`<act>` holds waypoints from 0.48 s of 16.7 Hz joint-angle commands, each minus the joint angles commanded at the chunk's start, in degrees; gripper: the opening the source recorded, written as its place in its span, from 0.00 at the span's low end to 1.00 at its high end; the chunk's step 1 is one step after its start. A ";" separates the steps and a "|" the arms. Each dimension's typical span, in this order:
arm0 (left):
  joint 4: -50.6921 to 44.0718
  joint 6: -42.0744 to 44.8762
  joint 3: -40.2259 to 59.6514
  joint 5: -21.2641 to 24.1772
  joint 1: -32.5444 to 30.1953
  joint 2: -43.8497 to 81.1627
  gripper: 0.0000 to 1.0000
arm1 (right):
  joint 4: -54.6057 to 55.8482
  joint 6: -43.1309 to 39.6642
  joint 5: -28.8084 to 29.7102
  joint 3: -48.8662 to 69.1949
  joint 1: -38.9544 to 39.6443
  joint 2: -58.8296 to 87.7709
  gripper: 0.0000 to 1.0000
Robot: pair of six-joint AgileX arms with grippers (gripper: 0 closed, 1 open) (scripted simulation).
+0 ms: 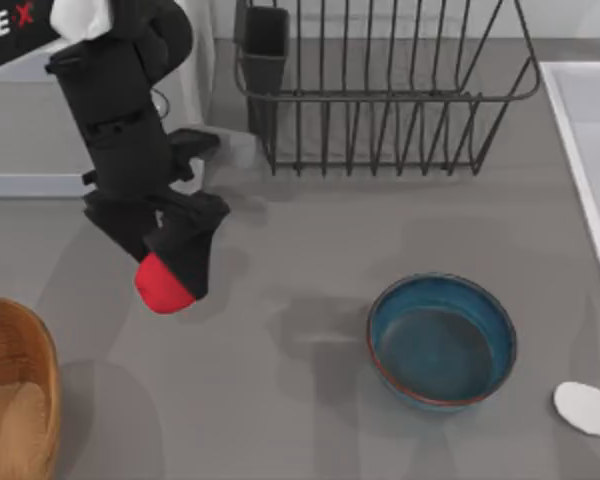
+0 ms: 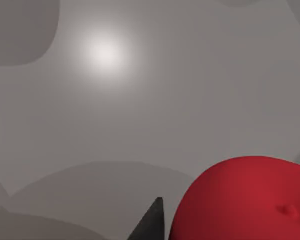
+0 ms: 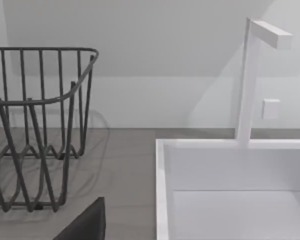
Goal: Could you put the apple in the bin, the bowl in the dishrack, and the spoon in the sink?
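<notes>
Left gripper [image 1: 173, 280] angled down over desk [image 1: 300, 240] left side, jaws clamped on apple [image 1: 160, 285]. Apple smooth, bright red, held above desk, between bin [image 1: 42, 350] and bowl [image 1: 441, 340].

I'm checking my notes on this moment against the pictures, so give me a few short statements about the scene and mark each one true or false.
1. The left gripper is shut on the small bright red apple, held above the grey table. True.
2. The apple already lies in the round light-brown wooden bin. False: it is in the gripper, apart from the bin at the table's left edge.
3. The teal-blue bowl with a reddish-brown rim stands on the table, not in the dark wire dishrack. True.
4. The flat white oval spoon lies in the pale sink. False: it lies on the table, right of the bowl.
5. The dishrack holds plates. False: nothing stands in it.
</notes>
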 joint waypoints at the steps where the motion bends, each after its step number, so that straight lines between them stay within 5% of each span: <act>1: -0.34 -3.01 -0.90 -1.72 -0.56 -1.08 0.00 | 0.00 0.00 0.00 0.00 0.00 0.00 1.00; 8: -2.97 -38.81 -11.30 -22.53 -6.26 -12.82 0.00 | 0.00 0.00 0.00 0.00 0.00 0.00 1.00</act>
